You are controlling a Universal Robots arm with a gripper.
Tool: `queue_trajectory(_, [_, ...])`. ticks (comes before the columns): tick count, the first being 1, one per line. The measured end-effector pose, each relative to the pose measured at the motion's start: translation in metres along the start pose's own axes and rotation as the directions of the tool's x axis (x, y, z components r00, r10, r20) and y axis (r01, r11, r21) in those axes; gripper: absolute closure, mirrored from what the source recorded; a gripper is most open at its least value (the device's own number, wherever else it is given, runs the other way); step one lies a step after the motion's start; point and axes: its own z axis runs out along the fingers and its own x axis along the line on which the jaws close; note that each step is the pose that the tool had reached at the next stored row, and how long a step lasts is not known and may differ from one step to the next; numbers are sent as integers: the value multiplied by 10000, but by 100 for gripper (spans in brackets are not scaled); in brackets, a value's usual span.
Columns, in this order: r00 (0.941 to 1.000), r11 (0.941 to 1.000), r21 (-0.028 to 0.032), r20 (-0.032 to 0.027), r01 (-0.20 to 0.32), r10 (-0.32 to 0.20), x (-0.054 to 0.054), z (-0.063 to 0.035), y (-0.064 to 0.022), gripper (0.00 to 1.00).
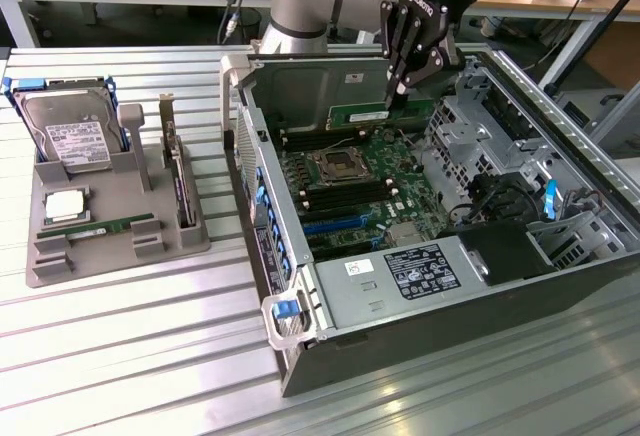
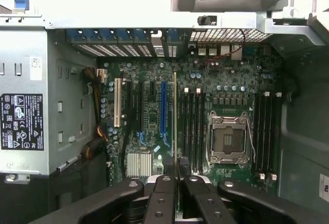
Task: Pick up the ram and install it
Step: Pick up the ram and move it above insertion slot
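The black end effector is in the upper middle of the exterior view, above the open grey computer case that lies on the ribbed metal bench. Its fingers are almost pressed together and pinch the long, thin green ram stick by its upper edge. The stick hangs level, well above the black memory slots; it does not touch them.
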Motion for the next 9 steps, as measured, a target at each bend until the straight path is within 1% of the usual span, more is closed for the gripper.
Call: queue_trajectory(9, [10000,10000,0,0,-1,1,2,-3,-132,88])
